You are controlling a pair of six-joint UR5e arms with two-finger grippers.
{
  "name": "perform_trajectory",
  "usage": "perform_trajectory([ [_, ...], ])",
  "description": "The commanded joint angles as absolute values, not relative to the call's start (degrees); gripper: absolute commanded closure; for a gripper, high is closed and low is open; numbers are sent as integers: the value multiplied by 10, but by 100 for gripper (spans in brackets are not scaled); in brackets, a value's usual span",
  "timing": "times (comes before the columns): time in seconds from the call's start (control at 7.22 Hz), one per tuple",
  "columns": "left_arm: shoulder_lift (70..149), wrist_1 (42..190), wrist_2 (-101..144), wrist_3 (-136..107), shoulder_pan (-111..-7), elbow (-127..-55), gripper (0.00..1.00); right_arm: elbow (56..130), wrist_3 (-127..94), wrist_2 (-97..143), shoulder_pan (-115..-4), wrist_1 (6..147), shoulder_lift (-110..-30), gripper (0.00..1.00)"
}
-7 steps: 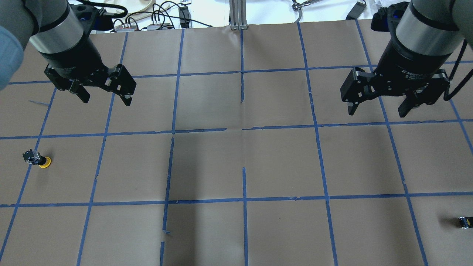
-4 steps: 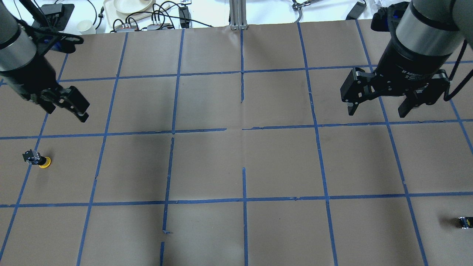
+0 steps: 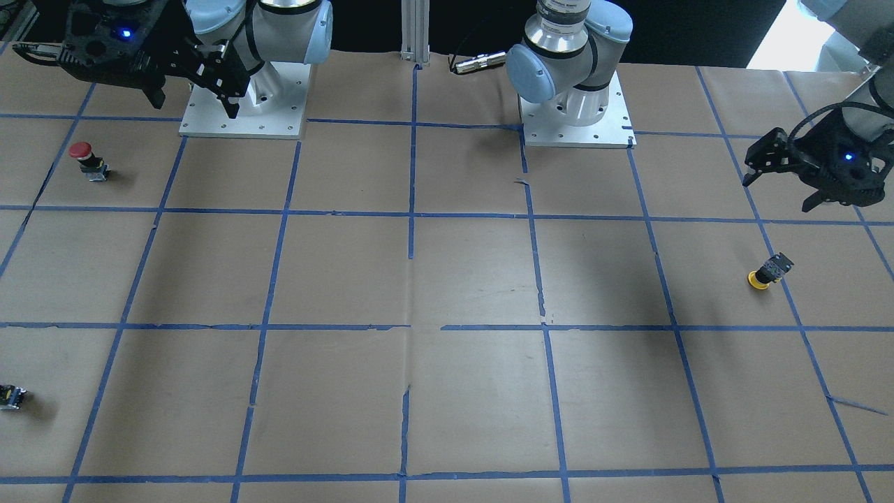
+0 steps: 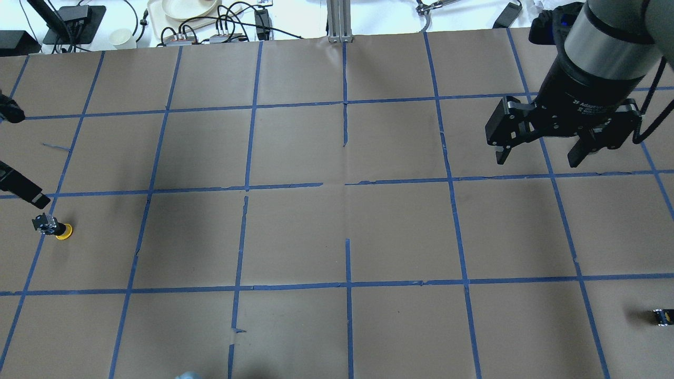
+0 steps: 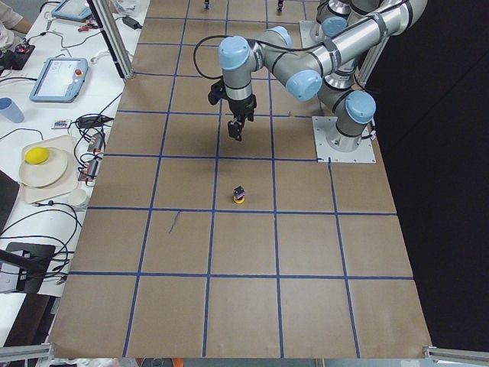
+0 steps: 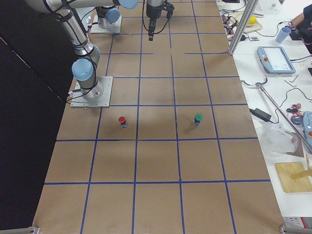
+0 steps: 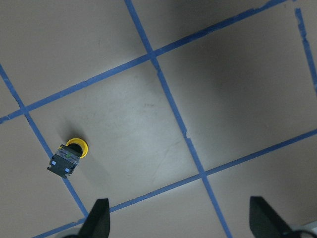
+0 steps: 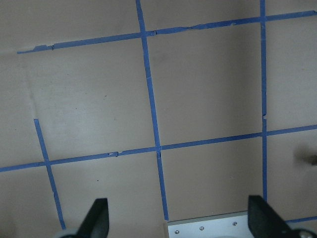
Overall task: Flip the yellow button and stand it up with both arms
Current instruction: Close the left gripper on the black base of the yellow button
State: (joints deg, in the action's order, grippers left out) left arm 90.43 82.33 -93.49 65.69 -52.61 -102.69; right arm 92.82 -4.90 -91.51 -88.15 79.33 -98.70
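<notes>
The yellow button (image 4: 53,228) rests near the table's left end, cap down on the paper with its black-and-silver body on top. It also shows in the front view (image 3: 766,271), the left side view (image 5: 239,195) and the left wrist view (image 7: 69,156). My left gripper (image 3: 781,187) is open and empty. It hovers above the table a little on the robot's side of the button, not touching it. In the overhead view it (image 4: 26,158) is mostly cut off by the left edge. My right gripper (image 4: 538,158) is open and empty, high over the right half.
A red-capped button (image 3: 87,161) stands near my right arm's base plate (image 3: 244,98). A small green-capped button sits at the far right. Brown paper with blue tape lines (image 4: 347,184) covers the table. Cables and dishes lie beyond the far edge.
My left gripper has swung to the left and toward the yellow button, mostly leaving the overhead view. The right arm and the button have not moved.
</notes>
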Motion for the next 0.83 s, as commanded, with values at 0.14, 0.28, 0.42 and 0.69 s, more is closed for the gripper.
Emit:
perform_trajectory([
  [0.14,1002,657,-896,906,-432,-1063,1,928,-50,-915,-882,794,-987,0],
  [0.28,1018,647,-896,936,-424,-1065,1,929,-49,-916,-882,794,-987,0],
  [0.42,1031,616,-891,948,-424,-1070,1,929,-50,-916,-882,794,-987,0],
  [0.69,1059,566,-881,978,-425,-1099,1,939,-51,-916,-882,793,-990,0],
])
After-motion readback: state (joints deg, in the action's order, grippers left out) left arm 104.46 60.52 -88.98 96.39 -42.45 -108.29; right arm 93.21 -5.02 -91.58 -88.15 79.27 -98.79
